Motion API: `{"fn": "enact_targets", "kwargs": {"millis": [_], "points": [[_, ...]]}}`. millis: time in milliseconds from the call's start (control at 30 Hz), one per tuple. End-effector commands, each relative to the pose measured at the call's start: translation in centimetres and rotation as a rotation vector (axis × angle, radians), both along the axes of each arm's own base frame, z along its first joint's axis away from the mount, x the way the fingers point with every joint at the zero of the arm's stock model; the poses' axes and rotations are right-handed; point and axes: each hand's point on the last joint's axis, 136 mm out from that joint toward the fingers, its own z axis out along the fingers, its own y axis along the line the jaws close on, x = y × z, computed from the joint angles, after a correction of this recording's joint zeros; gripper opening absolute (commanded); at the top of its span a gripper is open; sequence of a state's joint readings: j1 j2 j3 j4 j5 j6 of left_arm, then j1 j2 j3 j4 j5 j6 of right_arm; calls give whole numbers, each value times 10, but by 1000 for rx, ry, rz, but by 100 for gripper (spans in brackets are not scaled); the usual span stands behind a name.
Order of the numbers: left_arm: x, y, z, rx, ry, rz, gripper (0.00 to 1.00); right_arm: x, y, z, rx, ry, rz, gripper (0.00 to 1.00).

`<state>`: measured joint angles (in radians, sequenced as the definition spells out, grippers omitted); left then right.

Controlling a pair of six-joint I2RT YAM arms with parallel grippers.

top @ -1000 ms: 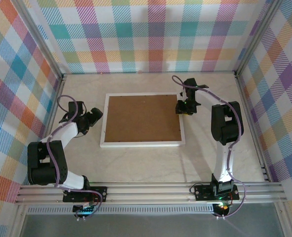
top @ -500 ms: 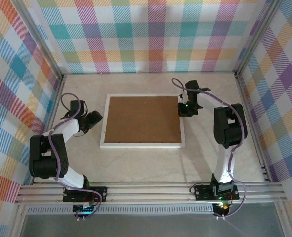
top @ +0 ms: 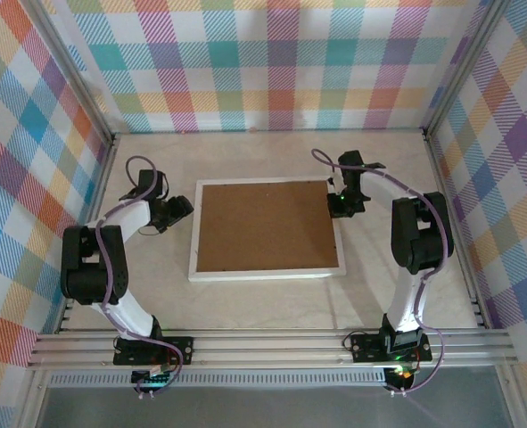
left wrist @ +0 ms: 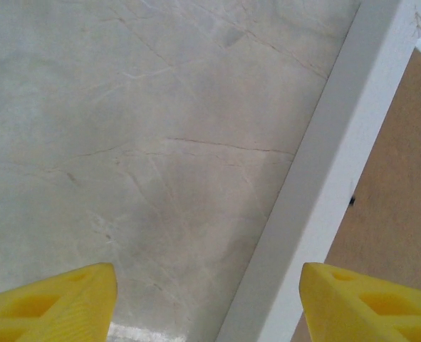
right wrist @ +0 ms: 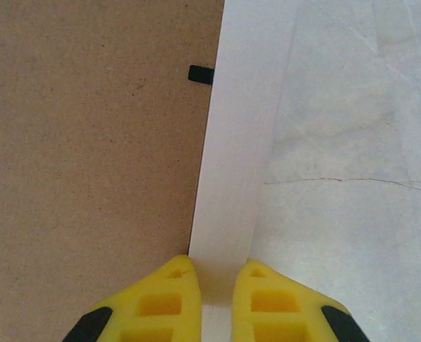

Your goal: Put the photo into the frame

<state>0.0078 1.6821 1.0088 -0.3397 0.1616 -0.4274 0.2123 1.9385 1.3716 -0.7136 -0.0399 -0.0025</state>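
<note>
Frame: the frame (top: 263, 275) lies flat and face down in the middle of the surface (top: 245, 312); its narrow white border surrounds a brown backing board (top: 265, 223) that faces up; the long sides run left to right, a little askew to the surface's edges
Left claw: the left claw (top: 183, 209) is at the frame's left short side, along its far half, with the jaws standing well apart
Left wrist view: one yellow finger (left wrist: 53, 303) is over bare surface and the other finger (left wrist: 367, 299) is over the brown board, with the white border running up between them; the gap is much wider than the border and nothing is held; whether the tips touch anything cannot be told
Right claw: the right claw (top: 338, 210) is at the frame's right short side, near the far corner, closed down on the white border
Right wrist view: the two yellow fingers (right wrist: 160, 303) pinch the border strip from either side, one on the board side and one on the surface side
Black tab: a small black tab (right wrist: 201, 74) sits at the board's edge, against the inner side of the border, ahead of the right claw's fingers
Surroundings: the surface is pale and marbled with thin dark veins; checked walls (top: 263, 62) in many colours stand on three sides
</note>
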Motion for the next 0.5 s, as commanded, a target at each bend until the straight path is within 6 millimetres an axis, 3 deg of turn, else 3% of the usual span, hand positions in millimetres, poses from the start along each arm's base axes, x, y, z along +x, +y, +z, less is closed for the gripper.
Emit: {"fn": "enact_targets", "kwargs": {"millis": [0,233,467], "points": [[2,-6,-3,14,54,-79,68,-5,-20,-11,-82,45,54,0],[25,-14,1,17,81,-149,69,8,-11,-8,-38,39,54,1],[20,-21,-7,27,125,-188,69,8,-9,-15,-21,49,16,1]]}}
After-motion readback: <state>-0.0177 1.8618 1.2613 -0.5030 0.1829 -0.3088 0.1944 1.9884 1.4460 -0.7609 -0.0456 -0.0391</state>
